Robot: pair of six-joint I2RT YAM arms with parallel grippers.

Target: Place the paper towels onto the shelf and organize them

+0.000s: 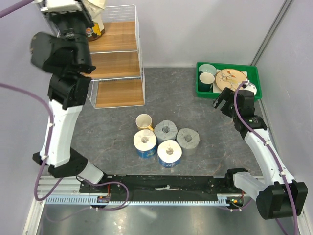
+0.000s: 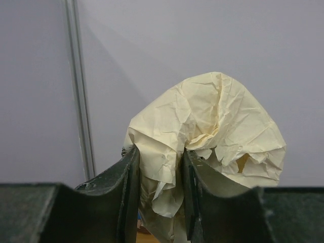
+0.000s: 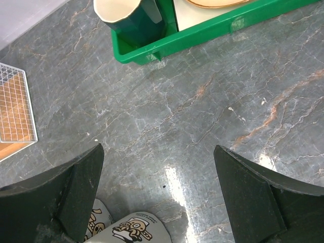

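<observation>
My left gripper is raised high over the top tier of the shelf and is shut on the crumpled wrapper at the top of a cream paper towel roll, which hangs by the top board. On the table stand two grey rolls and two white-and-blue rolls, all upright in a cluster. My right gripper hovers open over bare table near the green tray. The grey rolls with a cartoon print stand well to the left of its fingers, touching neither.
A yellow mug stands against the roll cluster on its far side. The green tray with cups and a plate sits at the back right. Grey walls close the back and right. The shelf's lower two boards are bare.
</observation>
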